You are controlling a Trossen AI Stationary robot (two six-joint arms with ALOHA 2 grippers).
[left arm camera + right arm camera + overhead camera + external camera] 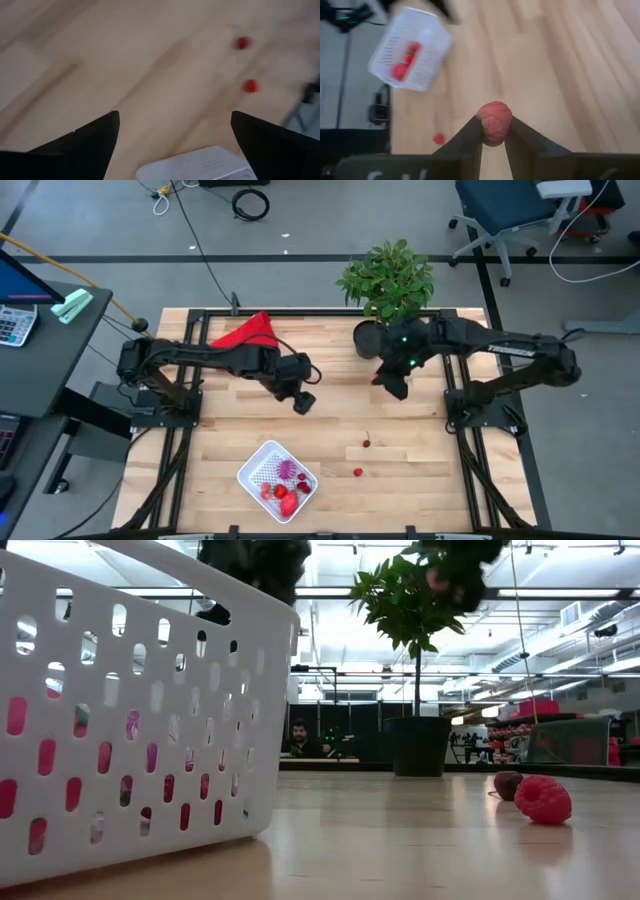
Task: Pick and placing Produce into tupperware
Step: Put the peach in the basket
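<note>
The white tupperware (278,478) sits near the table's near edge and holds several red pieces and a purple one (288,469). Two red pieces (367,443) (358,472) lie on the wood to its right; the low view shows them as a raspberry (542,798) and a darker cherry (507,783). My right gripper (392,385) hangs above the table in front of the plant, shut on a round red fruit (494,122). My left gripper (302,398) is open and empty above the table's middle, and the tupperware's rim (200,165) shows below it. My right gripper pinches the round red fruit (494,124) between its two fingertips, one finger (470,135) on each side. The fruit is lifted clear of the table, and its top stands out past the fingertips.
A green plant in a black pot (388,285) stands at the far edge, close behind my right gripper. A red cloth (250,332) lies at the far left under the left arm. Bare wood lies between the grippers and the tupperware.
</note>
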